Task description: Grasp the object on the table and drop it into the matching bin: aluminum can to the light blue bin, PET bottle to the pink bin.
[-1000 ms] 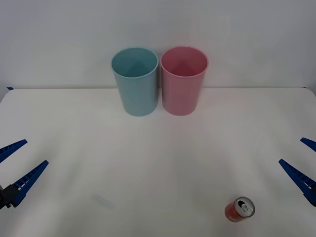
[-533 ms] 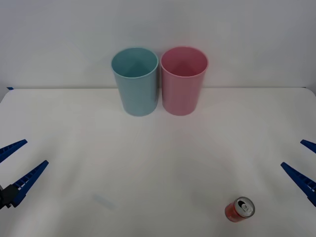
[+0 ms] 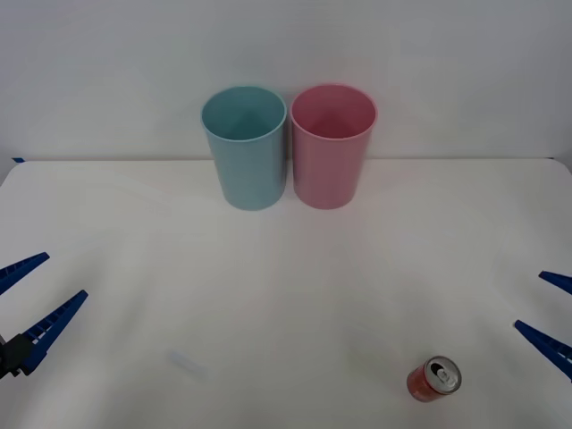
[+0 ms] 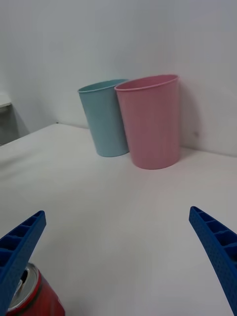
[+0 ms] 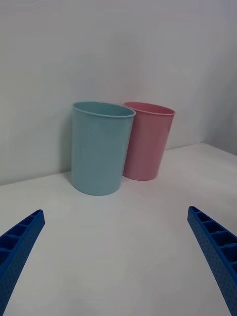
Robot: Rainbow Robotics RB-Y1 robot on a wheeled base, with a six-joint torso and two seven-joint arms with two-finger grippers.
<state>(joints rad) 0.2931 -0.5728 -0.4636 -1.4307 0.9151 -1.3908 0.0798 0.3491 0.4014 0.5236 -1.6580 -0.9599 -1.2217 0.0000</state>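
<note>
The white desk [image 3: 286, 286] carries the blue bin [image 3: 245, 147] and pink bin [image 3: 332, 145] touching at its far edge, easing sorting. My right jaws [image 3: 554, 315] and left jaws [image 3: 31, 299] are spread wide, empty. The red can [image 3: 434, 379] stands upright near my right jaws; my right wrist view shows its side [image 4: 34, 296].

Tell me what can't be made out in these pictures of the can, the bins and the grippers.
- Aluminum can: its lower part is cut off by the edge in the right wrist view, where a blue finger covers its side.
- Right gripper: open, mostly cut off at the front view's edge.
- Light blue bin and pink bin: their bottoms inside are too dim to tell.
- Small pale mark on the table: too faint to identify.
</note>
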